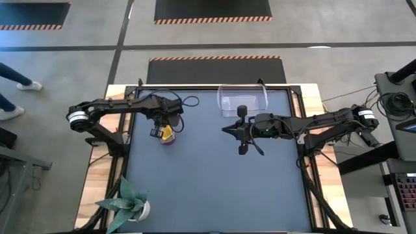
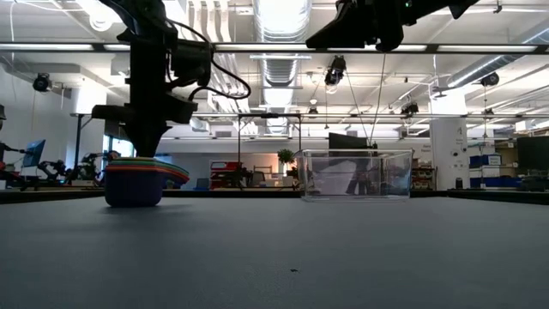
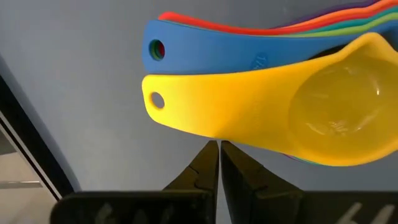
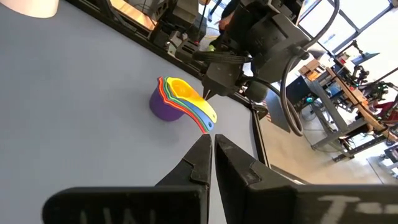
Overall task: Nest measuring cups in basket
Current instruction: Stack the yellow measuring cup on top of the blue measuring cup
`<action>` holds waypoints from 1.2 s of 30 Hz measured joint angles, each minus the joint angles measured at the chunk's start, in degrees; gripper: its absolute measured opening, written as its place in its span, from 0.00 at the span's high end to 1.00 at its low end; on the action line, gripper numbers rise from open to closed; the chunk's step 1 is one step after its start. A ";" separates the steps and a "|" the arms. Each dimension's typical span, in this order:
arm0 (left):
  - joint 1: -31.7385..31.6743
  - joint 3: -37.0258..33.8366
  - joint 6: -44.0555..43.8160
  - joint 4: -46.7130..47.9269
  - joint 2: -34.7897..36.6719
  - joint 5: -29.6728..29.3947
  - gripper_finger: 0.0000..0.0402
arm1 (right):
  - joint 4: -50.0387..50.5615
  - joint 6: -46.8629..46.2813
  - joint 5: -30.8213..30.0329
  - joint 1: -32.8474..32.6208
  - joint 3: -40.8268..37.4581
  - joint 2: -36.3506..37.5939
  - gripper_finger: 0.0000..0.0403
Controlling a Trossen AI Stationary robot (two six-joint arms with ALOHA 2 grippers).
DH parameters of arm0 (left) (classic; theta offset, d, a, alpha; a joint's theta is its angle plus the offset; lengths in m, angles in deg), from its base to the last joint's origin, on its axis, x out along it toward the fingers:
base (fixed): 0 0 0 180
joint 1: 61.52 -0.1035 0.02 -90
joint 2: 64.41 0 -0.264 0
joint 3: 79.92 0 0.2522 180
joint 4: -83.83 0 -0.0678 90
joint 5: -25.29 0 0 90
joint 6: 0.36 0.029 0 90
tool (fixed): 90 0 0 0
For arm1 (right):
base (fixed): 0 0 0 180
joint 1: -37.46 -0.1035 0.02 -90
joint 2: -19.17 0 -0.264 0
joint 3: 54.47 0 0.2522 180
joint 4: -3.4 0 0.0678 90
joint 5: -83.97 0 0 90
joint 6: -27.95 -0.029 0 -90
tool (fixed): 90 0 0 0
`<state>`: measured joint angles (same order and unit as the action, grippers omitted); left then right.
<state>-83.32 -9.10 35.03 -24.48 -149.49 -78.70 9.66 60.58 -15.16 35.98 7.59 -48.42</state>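
The measuring cups (image 1: 167,135) stand nested in one stack on the dark table, left of centre. The stack rests on the purple bottom cup's base (image 2: 133,190), and the yellow cup (image 3: 323,118) is on top. The handles fan out together (image 4: 202,115). My left gripper (image 3: 219,147) is shut, pointing down at the yellow cup's handle (image 3: 211,112). My right gripper (image 1: 225,130) is shut and empty, high above the table's middle. The clear basket (image 1: 242,99) stands empty at the far edge; it also shows in the low view (image 2: 353,175). My left gripper's shut fingertips (image 3: 210,149) stand at the long edge of the yellow cup's handle (image 3: 214,134), about halfway along it, coming from above. I cannot tell whether they touch it. The stack stands upright on the table.
A potted plant (image 1: 130,201) stands at the table's near left corner. A person's legs (image 1: 14,78) show on the floor beyond the far left. Bare table (image 1: 214,188) lies between the stack and the basket and toward the near edge.
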 joint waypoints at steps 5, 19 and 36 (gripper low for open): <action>0.00 0.00 0.01 -0.09 0.00 0.04 1.00 | 0.00 0.00 0.00 0.00 -0.02 0.00 0.98; 0.03 0.02 0.02 -0.39 0.00 0.04 1.00 | 0.00 0.04 0.00 0.00 -0.02 -0.02 0.98; 2.01 0.02 0.02 -0.94 0.00 0.06 1.00 | -0.02 0.17 0.00 0.00 0.00 0.00 0.98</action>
<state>-81.31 -9.08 35.05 -25.42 -149.49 -78.64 9.63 60.75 -15.15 35.98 7.60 -48.43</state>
